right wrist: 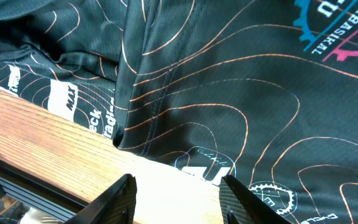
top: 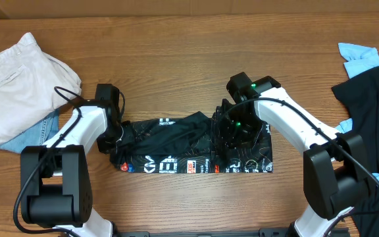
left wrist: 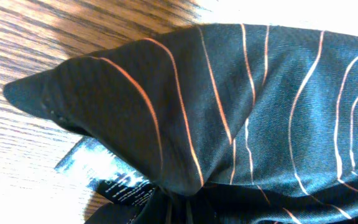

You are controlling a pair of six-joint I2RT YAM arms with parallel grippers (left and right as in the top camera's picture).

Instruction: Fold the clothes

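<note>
The black jersey (top: 176, 148) with thin orange contour lines and white and red logos lies as a long folded strip across the middle of the table. My left gripper (top: 114, 137) is at its left end. In the left wrist view the jersey (left wrist: 229, 106) fills much of the frame and bunches towards the bottom centre, hiding the fingers; it looks pinched there. My right gripper (top: 237, 131) hovers over the jersey's right part. In the right wrist view its fingers (right wrist: 182, 199) are spread apart and empty, over bare wood beside the jersey's edge (right wrist: 229, 93).
Cream trousers (top: 18, 79) lie on a light-blue denim piece (top: 31, 135) at the far left. A plain black garment (top: 374, 112) and a light-blue one (top: 360, 58) lie at the right edge. The table's front edge (right wrist: 17, 180) shows in the right wrist view.
</note>
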